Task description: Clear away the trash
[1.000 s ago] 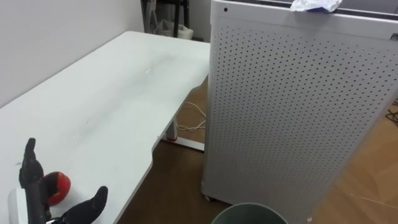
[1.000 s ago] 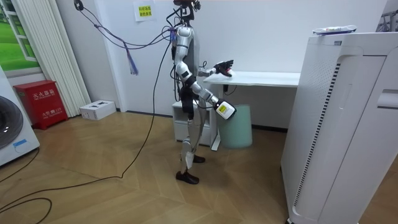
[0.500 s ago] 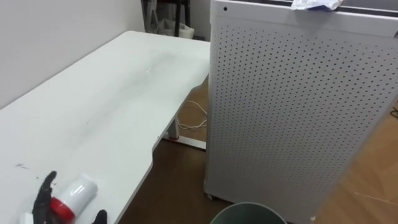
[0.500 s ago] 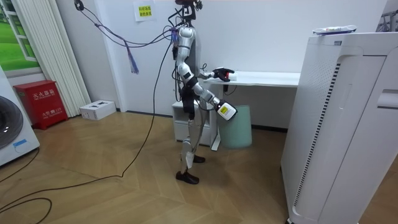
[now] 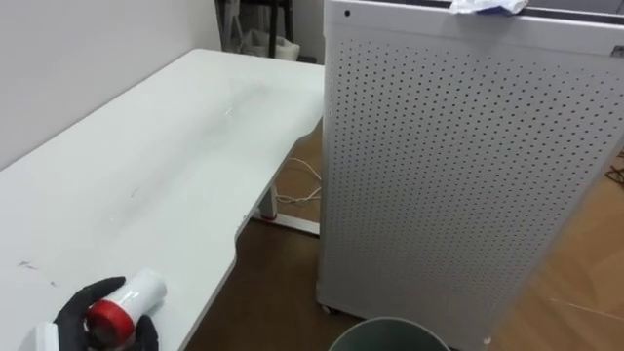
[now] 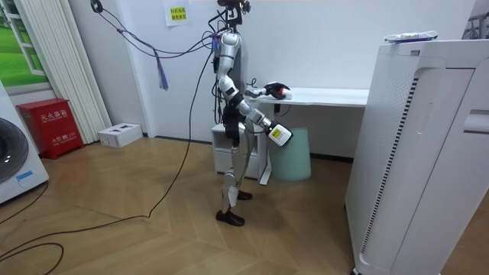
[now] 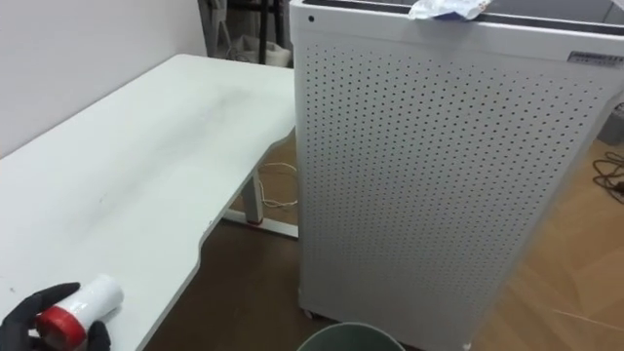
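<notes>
A white cylindrical container with a red cap [image 5: 134, 297] is on its side above the white table [image 5: 175, 146]. My left hand [image 5: 70, 310], in a black glove, has its fingers curled round the capped end. The same container [image 7: 83, 302] and left hand [image 7: 19, 314] sit at the lower left of the right eye view. In the room view I stand at the table's end with my left hand [image 6: 275, 89] above the tabletop. My right hand [image 6: 278, 136] hangs lower, beside the bin.
A grey-green waste bin [image 5: 390, 334] stands on the wooden floor below the table's edge. A tall white perforated unit [image 5: 458, 166] rises at the right, with a crumpled wrapper [image 5: 485, 7] on its top. A cable lies on the floor by the table leg.
My left hand was open and raised over the container. It came down and its fingers curled round the capped end.
</notes>
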Robot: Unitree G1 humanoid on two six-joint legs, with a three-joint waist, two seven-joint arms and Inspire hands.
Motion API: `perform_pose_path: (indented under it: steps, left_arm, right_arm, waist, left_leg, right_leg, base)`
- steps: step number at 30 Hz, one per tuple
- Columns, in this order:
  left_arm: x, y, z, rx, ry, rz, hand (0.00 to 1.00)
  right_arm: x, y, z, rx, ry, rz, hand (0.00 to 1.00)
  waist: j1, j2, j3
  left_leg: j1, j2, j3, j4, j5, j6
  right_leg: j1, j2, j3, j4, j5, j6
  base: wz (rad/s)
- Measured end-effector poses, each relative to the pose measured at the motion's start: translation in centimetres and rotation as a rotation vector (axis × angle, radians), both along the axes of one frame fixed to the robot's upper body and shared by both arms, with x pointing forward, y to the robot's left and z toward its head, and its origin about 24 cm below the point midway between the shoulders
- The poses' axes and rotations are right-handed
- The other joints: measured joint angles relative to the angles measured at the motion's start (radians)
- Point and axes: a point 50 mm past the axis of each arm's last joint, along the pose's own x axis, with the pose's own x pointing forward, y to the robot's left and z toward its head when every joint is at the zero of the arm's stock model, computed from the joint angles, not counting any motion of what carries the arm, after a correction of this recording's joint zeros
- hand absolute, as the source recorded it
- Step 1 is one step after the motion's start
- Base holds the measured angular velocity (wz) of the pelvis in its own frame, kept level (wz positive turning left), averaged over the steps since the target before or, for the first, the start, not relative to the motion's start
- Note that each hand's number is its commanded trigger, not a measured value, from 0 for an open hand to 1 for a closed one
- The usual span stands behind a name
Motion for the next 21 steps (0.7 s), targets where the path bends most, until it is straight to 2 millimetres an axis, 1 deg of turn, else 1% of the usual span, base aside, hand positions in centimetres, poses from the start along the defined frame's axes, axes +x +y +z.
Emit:
perform_pose_path:
  steps: [4,7,11,13,15,16,17,18,19,21]
  left_arm:
    - [0.5,-1.0,0.0,-0.013,0.002,-0.048,1.00]
    - [1.0,-2.2,0.2,-0.050,0.006,-0.122,1.00]
    - [1.5,-4.1,0.3,-0.111,0.034,-0.241,1.00]
    - [1.7,-4.7,0.5,-0.150,0.033,-0.270,1.00]
    - [2.0,-5.6,0.8,-0.176,0.042,-0.335,1.00]
    - [2.1,-5.9,0.9,-0.179,0.041,-0.355,1.00]
    - [2.2,-6.4,1.3,-0.183,0.036,-0.393,1.00]
    - [2.5,-7.1,1.6,-0.191,0.030,-0.435,1.00]
    - [2.6,-7.3,1.7,-0.197,0.031,-0.455,1.00]
    - [2.6,-8.4,1.8,-0.207,0.053,-0.534,1.00]
  right_arm:
    - [0.6,0.2,0.4,-0.001,-0.029,0.000,1.00]
    - [0.9,0.2,0.6,0.000,-0.041,0.001,1.00]
    - [1.9,0.4,1.0,0.014,-0.069,0.001,1.00]
    - [2.0,0.4,1.0,0.024,-0.073,-0.007,1.00]
    - [2.1,0.4,1.1,0.036,-0.080,-0.015,1.00]
    - [2.3,0.5,1.2,0.037,-0.085,-0.012,1.00]
    - [2.7,0.6,1.4,0.039,-0.097,-0.004,1.00]
    - [3.2,0.7,1.6,0.041,-0.111,0.004,1.00]
    - [3.4,0.8,1.7,0.042,-0.116,0.010,1.00]
    - [4.0,1.2,1.9,0.045,-0.132,0.031,1.00]
  waist:
    - [-0.002,0.002,0.0001]
    - [-0.008,0.002,0.0001]
    - [-0.031,0.002,0.0006]
    - [-0.035,0.000,0.0012]
    - [-0.040,0.000,0.0012]
    - [-0.046,0.000,0.0013]
    - [-0.058,0.001,0.0013]
    - [-0.065,0.002,0.0023]
    - [-0.065,0.002,0.0025]
    - [-0.081,0.002,0.0026]
  left_leg:
    - [0.001,0.001,-0.001,0.000,0.000,0.000]
    - [-0.004,0.001,0.001,0.002,0.000,0.000]
    - [-0.023,0.002,0.000,0.012,0.000,0.000]
    - [-0.025,0.002,0.000,0.012,0.000,0.000]
    - [-0.031,0.003,0.002,0.016,0.000,0.000]
    - [-0.034,0.003,0.003,0.017,0.000,0.000]
    - [-0.044,0.004,0.004,0.020,0.000,0.000]
    - [-0.051,0.007,0.013,0.022,0.000,0.000]
    - [-0.051,0.007,0.019,0.022,0.000,0.000]
    - [-0.045,0.008,0.031,0.022,0.000,0.000]
  right_leg:
    - [0.001,0.000,0.001,0.000,0.000,0.000]
    - [0.000,0.001,0.000,0.002,0.000,0.000]
    - [-0.019,0.000,0.002,0.016,0.000,0.000]
    - [-0.021,-0.001,0.002,0.017,0.000,0.000]
    - [-0.026,0.000,0.003,0.017,0.000,0.000]
    - [-0.036,0.000,0.005,0.018,0.000,0.000]
    - [-0.042,0.000,0.008,0.025,0.000,0.000]
    - [-0.056,0.001,0.020,0.035,0.000,0.000]
    - [-0.057,0.002,0.026,0.035,0.000,0.000]
    - [-0.056,0.002,0.041,0.035,0.000,0.000]
  base:
    - [0.00]
    - [0.00]
    - [0.00]
    - [0.00]
    - [0.00]
    - [0.00]
    - [-0.11]
    - [-0.15]
    - [-0.22]
    - [-0.17]
